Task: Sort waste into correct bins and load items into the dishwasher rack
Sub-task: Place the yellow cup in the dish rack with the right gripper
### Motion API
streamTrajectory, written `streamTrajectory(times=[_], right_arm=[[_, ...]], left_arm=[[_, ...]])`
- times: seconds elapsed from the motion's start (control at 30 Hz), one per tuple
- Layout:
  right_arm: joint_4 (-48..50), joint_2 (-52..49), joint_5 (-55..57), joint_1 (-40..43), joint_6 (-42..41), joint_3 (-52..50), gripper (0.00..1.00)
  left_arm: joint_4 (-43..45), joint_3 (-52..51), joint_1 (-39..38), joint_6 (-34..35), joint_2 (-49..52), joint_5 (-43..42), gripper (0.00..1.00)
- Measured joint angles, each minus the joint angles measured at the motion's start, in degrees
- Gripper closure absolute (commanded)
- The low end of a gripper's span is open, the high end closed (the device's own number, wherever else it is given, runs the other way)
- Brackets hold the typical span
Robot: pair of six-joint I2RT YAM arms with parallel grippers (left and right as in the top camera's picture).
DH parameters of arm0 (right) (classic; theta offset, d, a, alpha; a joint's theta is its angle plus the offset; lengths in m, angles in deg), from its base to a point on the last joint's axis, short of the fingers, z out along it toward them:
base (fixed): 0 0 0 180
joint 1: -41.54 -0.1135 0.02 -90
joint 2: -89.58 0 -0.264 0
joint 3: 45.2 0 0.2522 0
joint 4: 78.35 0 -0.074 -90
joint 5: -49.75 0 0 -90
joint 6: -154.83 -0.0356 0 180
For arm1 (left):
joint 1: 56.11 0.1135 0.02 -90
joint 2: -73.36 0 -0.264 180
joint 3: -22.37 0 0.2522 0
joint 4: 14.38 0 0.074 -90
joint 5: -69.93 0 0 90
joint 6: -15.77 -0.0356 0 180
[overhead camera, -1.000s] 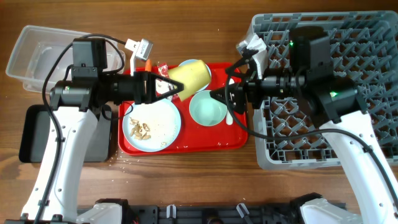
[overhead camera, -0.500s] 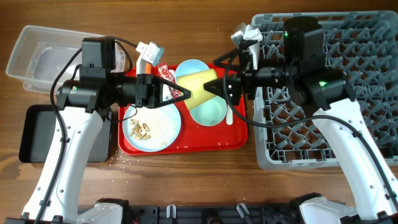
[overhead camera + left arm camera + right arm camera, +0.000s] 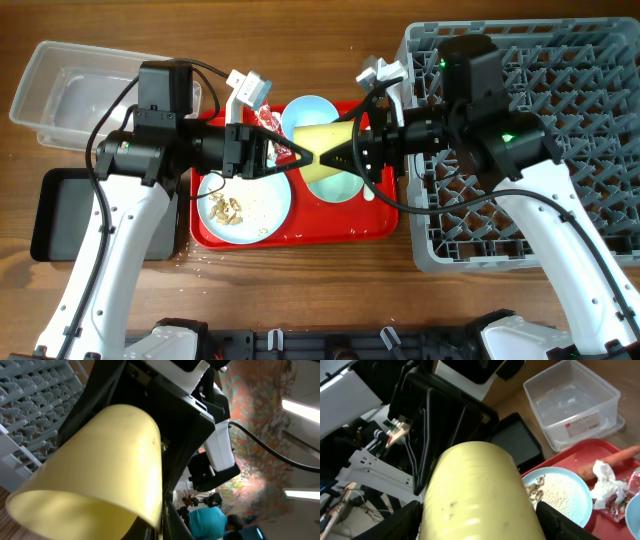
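Overhead, my two arms meet nose to nose above a flat red serving tray (image 3: 300, 232) at centre frame. Held off the tray between them is the small yellow-green plastic cup (image 3: 325, 143). My left gripper (image 3: 303, 157) reaches in from the left and is pinched on the cup. In the left wrist view the cup (image 3: 95, 470) fills the lower left of the frame, with one dark finger along its rim at lower right. My right gripper (image 3: 328, 157) reaches in from the right, jaws set either side of the cup (image 3: 480, 490). I cannot tell whether they press on it or only flank it.

I read this as a handover, with the cup bound for the large grey plastic dishwasher rack (image 3: 590, 100) on the right of the frame. The next move calls for a firm right-hand grip before the left lets go. After that comes a carry to the right and a placing among the pegs.

The arms cover the middle of the tray. A pale green bowl (image 3: 335, 187) shows partly below the cup and a pale blue bowl (image 3: 305, 108) partly above it. I can make out only part of the white spoon, just right of the green bowl. In the right wrist view, the lower right holds a pale blue round plate (image 3: 562, 492) with crumbs and a crumpled white tissue (image 3: 605, 477). A small orange carrot (image 3: 620, 454) there is cut off by the frame edge. Both wrist views crop my own fingertips.
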Motion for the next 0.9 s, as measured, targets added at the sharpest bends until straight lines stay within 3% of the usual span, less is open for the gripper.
streamTrajectory(times=[0.03,0.07,0.3,0.5,0.67,0.77,0.8,0.87,0.9], right_arm=[[-1.18,0.00,1.60,-0.20,0.33,0.02,0.41],[-3.23,0.00,3.76,-0.42,0.26,0.00,0.44],[-12.15,3.85,24.24,0.11,-5.66,-0.02,0.45],[-28.63,10.12,50.51,9.01,-22.86,0.00,0.45],[-37.88,7.69,61.61,12.28,-31.41,-0.07,0.39],[-38.51,2.91,65.18,12.28,-33.53,-0.07,0.39],[-38.07,1.31,66.47,12.28,-34.14,-0.07,0.36],[-36.57,-2.32,68.81,12.28,-35.19,-0.07,0.19],[-34.84,-4.31,69.59,12.28,-35.65,-0.07,0.16]], left_arm=[[0.28,0.00,-0.04,-0.02,-0.02,0.07,0.09],[0.66,0.00,-0.09,0.09,-0.07,0.57,0.00],[3.50,0.00,-0.20,0.09,-0.07,8.87,0.00],[3.56,0.00,-0.20,0.09,-0.11,15.63,0.00],[3.28,0.00,-0.20,0.09,-0.11,19.96,0.00],[2.19,0.00,-0.20,0.09,-0.11,23.93,0.01],[1.57,0.00,-0.20,0.09,-0.11,25.27,0.01],[0.50,0.00,-0.24,0.07,-0.11,27.93,0.02],[-0.22,0.00,-0.46,0.11,-0.11,29.66,0.02]])
